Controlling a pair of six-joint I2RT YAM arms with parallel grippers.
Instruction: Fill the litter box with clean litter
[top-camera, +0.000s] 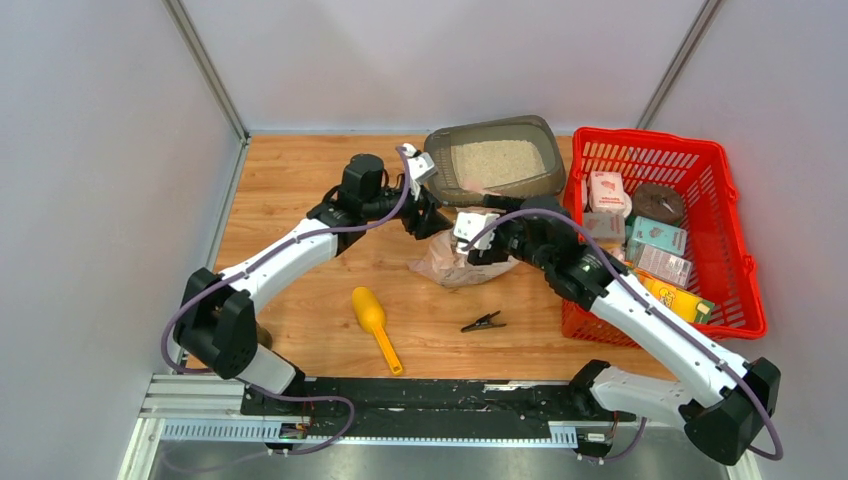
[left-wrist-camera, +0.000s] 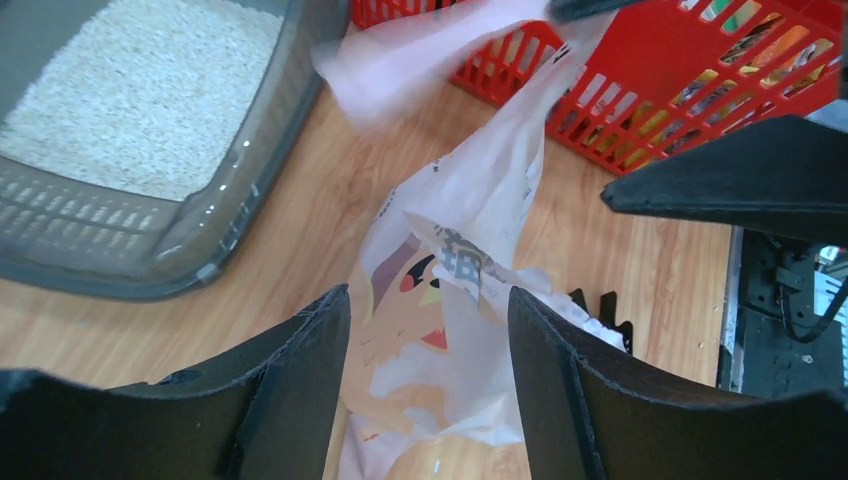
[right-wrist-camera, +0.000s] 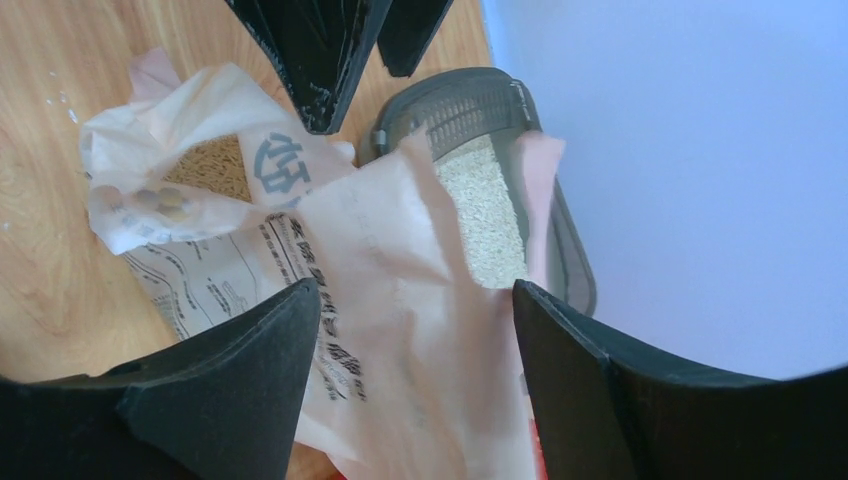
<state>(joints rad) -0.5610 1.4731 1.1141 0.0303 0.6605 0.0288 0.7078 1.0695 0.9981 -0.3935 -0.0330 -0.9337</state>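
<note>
The dark grey litter box (top-camera: 556, 168) stands at the back of the table, its floor covered with pale beige clean litter (top-camera: 497, 161). A crumpled pale pink litter bag (top-camera: 447, 265) lies in front of it. My left gripper (top-camera: 428, 216) is open over the bag's left side, with bag film (left-wrist-camera: 440, 330) between its fingers. My right gripper (top-camera: 472, 243) is open over the bag's top, with film (right-wrist-camera: 400, 310) between its fingers. The box (left-wrist-camera: 250, 120) and litter (left-wrist-camera: 140, 90) show in the left wrist view, and the box (right-wrist-camera: 572, 250) and litter (right-wrist-camera: 480, 210) in the right wrist view. Tan granules (right-wrist-camera: 205, 170) show inside the bag's mouth.
A red mesh basket (top-camera: 735, 250) with several packets stands to the right, close to my right arm. A yellow scoop (top-camera: 375, 322) and a black clip (top-camera: 483, 322) lie on the wood in front of the bag. Grey walls enclose the table.
</note>
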